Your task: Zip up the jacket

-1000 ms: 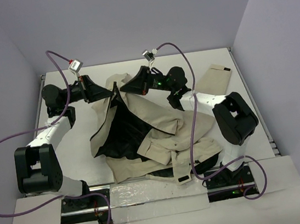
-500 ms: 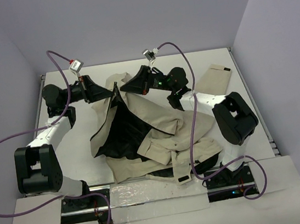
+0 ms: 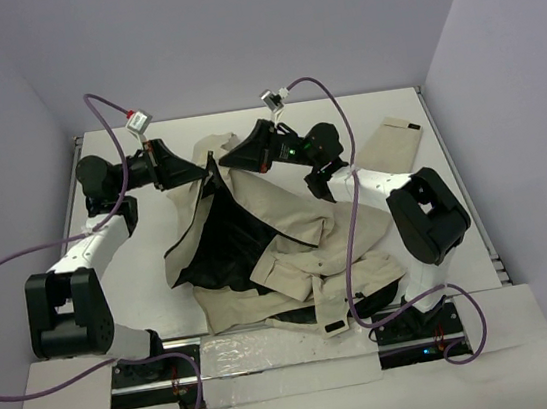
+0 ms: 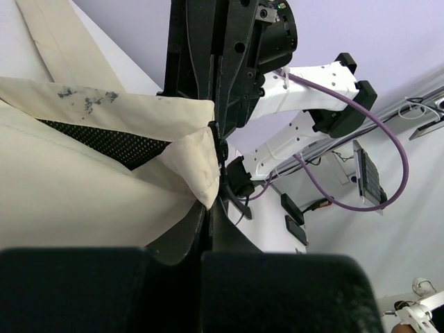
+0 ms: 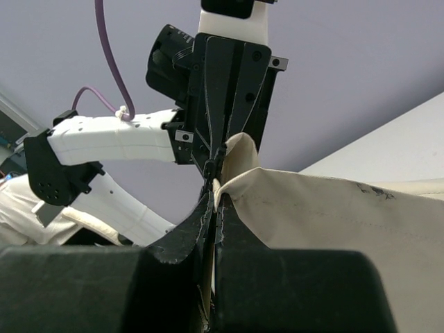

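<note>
The beige jacket lies crumpled on the white table, its black lining showing at the middle. A corner of its front edge is lifted at the far middle. My left gripper is shut on that edge from the left; the left wrist view shows the fabric tip pinched between its fingers. My right gripper is shut on the same edge from the right; in the right wrist view the beige fabric runs out of the closed jaws. The two grippers face each other, tips almost touching. The zipper line is hidden.
A tan sleeve end or flap lies flat at the far right. The jacket's hem lies on the table, short of the near edge. Purple cables arc above both arms. Walls close in on the left, back and right.
</note>
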Tool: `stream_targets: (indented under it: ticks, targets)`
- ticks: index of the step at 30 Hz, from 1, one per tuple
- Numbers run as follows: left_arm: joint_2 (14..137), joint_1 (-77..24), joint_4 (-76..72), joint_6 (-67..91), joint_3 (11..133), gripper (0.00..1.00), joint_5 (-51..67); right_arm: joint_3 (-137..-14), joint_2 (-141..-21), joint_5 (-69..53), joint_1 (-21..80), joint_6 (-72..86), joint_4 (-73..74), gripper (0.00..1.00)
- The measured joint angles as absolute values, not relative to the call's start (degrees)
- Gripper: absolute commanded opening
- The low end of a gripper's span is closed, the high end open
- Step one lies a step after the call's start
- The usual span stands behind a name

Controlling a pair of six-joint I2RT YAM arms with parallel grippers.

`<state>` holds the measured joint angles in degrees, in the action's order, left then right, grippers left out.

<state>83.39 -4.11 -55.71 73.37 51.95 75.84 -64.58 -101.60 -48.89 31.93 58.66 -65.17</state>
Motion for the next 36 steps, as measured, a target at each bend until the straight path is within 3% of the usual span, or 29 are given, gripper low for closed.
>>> stream_targets:
  ticks: [36]
  targets:
    - [81.6, -5.1, -45.8, 64.9, 51.3, 0.00, 74.9, -63.0, -101.4, -45.8, 31.2, 59.5, -66.8, 0.00]
